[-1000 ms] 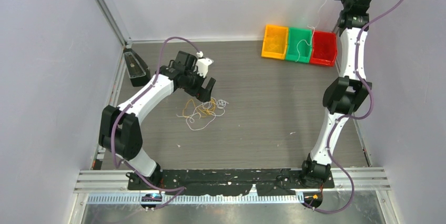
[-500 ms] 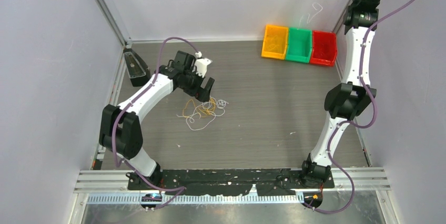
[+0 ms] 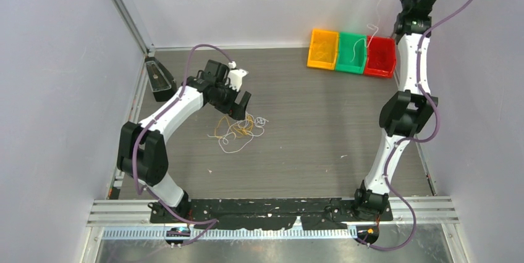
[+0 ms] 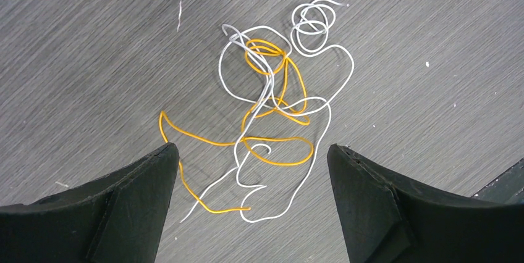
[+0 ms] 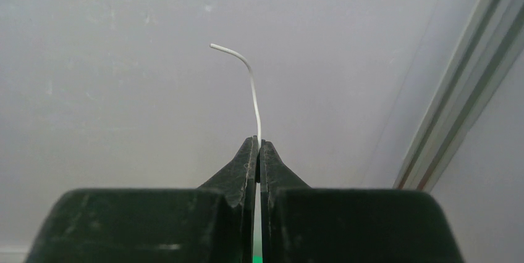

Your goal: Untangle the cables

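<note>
The left fingers stood wide open and held nothing. They hung low over the grey table, and in the left wrist view the tangle of cables lay on the table under the gap between them, not touched by either finger. This tangle was made of very thin white and yellow-orange wires that crossed each other in loose loops. One small white curl sat at its far end, and two free ends, one white and one yellow-orange, reached toward the camera. From above, the tangle was on the left half of the table, just beside the left fingers on their near side.

The right arm was lifted high at the far right corner, near the wall. The right fingers were pressed fully together and pinched a single white cable; a short bent end of it stood out beyond the tips. In the top view the rest of this cable hung down from the raised arm as a thin white line and its lower part lay across the green bin. The green bin stood between an orange bin and a red bin, all three touching in a row at the far edge of the table, well apart from the tangle.
</note>
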You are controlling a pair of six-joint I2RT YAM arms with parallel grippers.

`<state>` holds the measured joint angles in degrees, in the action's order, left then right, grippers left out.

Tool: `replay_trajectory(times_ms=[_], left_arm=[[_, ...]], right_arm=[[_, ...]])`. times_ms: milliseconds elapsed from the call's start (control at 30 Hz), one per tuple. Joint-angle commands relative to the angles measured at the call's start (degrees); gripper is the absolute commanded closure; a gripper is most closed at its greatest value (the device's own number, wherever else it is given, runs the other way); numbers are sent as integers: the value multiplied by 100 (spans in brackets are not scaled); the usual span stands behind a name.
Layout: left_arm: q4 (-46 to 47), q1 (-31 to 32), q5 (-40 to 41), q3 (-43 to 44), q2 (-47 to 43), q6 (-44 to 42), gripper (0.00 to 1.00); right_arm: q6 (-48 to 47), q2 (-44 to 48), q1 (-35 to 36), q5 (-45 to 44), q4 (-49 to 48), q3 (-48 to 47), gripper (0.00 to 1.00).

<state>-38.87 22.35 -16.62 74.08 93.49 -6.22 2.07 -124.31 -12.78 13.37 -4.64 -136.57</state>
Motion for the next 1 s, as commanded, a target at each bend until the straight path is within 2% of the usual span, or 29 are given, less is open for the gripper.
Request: replay_trajectory(times_ms=[0, 167, 367, 600, 967], left_arm=[[-95, -59, -74, 2, -70, 24, 8], [-175, -73, 24, 34, -111, -67, 8], [-273, -114, 104, 95, -98, -182, 8], [-294, -117, 93, 190, 4, -141, 8], [-335, -125, 18, 127, -6, -160, 8]], right_arm=[[-428, -234, 251, 104, -181, 471, 95], [-708, -421, 397, 46, -296, 980, 95], [-833, -717, 425, -52, -260, 1074, 95], [-840, -753, 454, 123, 214, 1670, 95], [-1862, -1067, 522, 183, 1250, 1920, 95]])
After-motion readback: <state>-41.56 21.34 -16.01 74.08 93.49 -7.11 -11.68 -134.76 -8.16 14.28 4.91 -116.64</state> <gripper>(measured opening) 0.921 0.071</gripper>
